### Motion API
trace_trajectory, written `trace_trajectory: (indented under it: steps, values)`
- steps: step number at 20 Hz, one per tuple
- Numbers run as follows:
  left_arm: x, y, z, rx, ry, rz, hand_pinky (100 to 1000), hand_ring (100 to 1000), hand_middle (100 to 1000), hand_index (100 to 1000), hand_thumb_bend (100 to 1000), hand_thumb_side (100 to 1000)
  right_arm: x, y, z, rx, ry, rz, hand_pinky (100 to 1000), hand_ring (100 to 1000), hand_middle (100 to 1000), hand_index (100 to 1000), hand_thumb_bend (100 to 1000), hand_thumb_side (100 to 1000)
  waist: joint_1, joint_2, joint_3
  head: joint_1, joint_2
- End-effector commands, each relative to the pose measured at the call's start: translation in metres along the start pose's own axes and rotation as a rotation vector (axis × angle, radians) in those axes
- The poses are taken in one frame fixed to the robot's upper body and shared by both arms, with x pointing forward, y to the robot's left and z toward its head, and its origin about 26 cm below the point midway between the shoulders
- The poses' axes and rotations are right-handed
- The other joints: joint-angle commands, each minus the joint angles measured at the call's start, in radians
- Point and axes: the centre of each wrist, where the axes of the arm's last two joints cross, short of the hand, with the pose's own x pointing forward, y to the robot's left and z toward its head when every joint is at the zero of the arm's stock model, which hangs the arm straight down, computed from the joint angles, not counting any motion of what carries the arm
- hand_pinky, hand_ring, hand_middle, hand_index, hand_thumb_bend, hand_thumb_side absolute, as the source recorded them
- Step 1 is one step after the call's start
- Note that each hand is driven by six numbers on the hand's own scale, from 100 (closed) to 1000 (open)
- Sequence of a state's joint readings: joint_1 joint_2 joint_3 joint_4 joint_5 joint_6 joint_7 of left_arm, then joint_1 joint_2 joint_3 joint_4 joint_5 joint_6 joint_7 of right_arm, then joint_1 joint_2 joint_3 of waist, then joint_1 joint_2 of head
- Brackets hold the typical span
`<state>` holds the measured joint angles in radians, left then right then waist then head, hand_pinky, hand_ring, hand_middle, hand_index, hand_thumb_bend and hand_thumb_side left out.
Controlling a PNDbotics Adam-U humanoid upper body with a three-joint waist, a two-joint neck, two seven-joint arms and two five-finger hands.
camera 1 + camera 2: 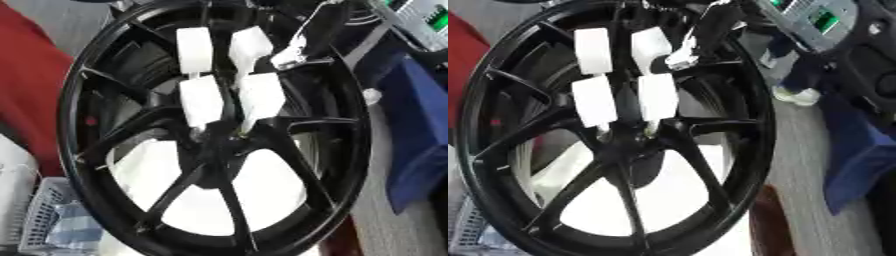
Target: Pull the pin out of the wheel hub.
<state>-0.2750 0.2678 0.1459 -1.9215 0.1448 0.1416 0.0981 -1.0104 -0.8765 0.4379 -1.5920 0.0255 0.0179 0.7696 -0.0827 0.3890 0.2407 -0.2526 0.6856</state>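
Observation:
A large black spoked wheel (96, 165) stands tilted and fills both views. Its hub (223, 142) is at the centre where the spokes meet. My right hand (262, 95) comes down from the upper right, black with white pads, and its lower end is short of the hub centre. A small pale spot (241, 130) shows at the hub just under a white block; it may be the pin, but I cannot make out its shape. Most of the hub centre is not hidden by the hand. My left hand shows in no view.
A red object (26, 95) lies behind the wheel on the left, and a white mesh basket (44, 210) at the lower left. A blue object (420, 140) stands to the right. A grey device with a green display (820, 20) is at the upper right.

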Motion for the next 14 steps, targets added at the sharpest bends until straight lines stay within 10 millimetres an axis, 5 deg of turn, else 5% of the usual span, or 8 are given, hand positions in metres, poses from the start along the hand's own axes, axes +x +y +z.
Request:
trace_trajectory:
  steps: [1,5,14]
  values:
    - [0.0077,0.0020,-0.0013,0.002,-0.027,-0.001,750,599,515,719,426,594,0.0016,-0.0079,0.0071,-0.030,0.023,0.021,852,709,609,733,336,251,0.003,-0.016,0.002,-0.004,0.002]
    - [0.0072,0.0014,-0.0008,0.001,-0.024,0.003,750,599,514,719,426,595,0.0004,-0.0059,0.0056,-0.040,0.026,0.017,844,694,585,713,319,218,0.001,-0.014,0.005,-0.006,0.002]
    - [0.0058,0.0018,0.0001,0.007,-0.017,0.005,750,599,515,719,424,596,0.0029,-0.0103,0.0066,-0.090,0.005,-0.059,832,644,456,583,100,134,0.001,-0.018,0.004,-0.010,0.007]
